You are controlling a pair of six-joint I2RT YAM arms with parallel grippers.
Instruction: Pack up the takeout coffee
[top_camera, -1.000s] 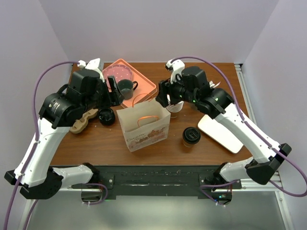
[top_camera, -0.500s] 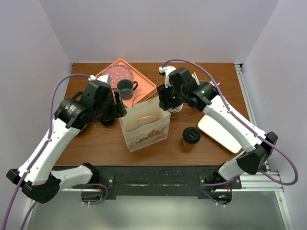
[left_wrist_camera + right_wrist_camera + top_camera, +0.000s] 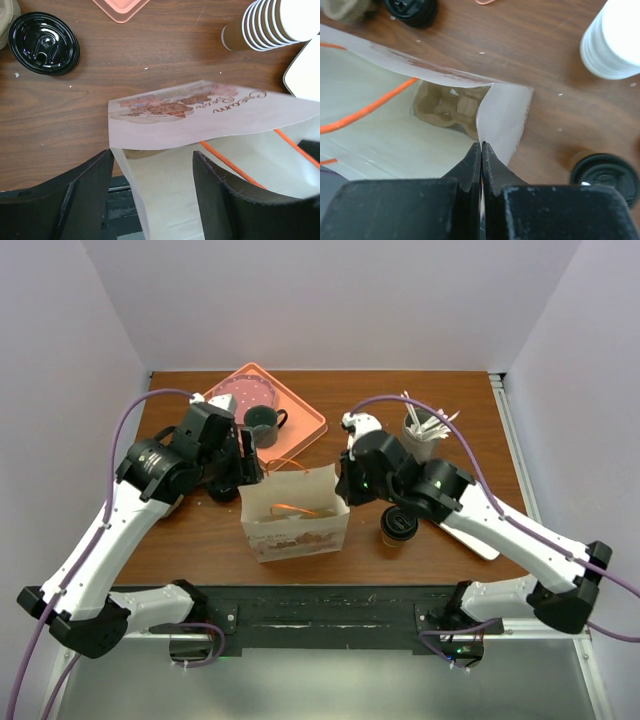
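Observation:
One takeout coffee point(image 3: 398, 524), a kraft cup with a black lid, stands right of the white paper bag point(image 3: 295, 525); the right wrist view shows the same coffee point(image 3: 605, 172). A black cup lid lies left of the bag. My right gripper point(image 3: 481, 150) is shut on the rim of the bag's right side wall point(image 3: 505, 120). My left gripper point(image 3: 152, 195) is open at the bag's left end, its fingers point(image 3: 85, 190) straddling the side wall of the bag point(image 3: 200, 107). A brown cup carrier point(image 3: 452, 107) lies inside the bag.
An orange tray point(image 3: 290, 400) with a dark green mug point(image 3: 262, 423) sits at the back. A cup of stirrers point(image 3: 420, 430) stands at the back right, and a white plate point(image 3: 478, 538) lies right of the coffee. A stack of white cups point(image 3: 280, 22) is behind the bag.
My right gripper came down onto the bag's right edge and closed on it. The bag shifted slightly toward the near edge and its mouth stands wider. The left gripper moved to the bag's left end.

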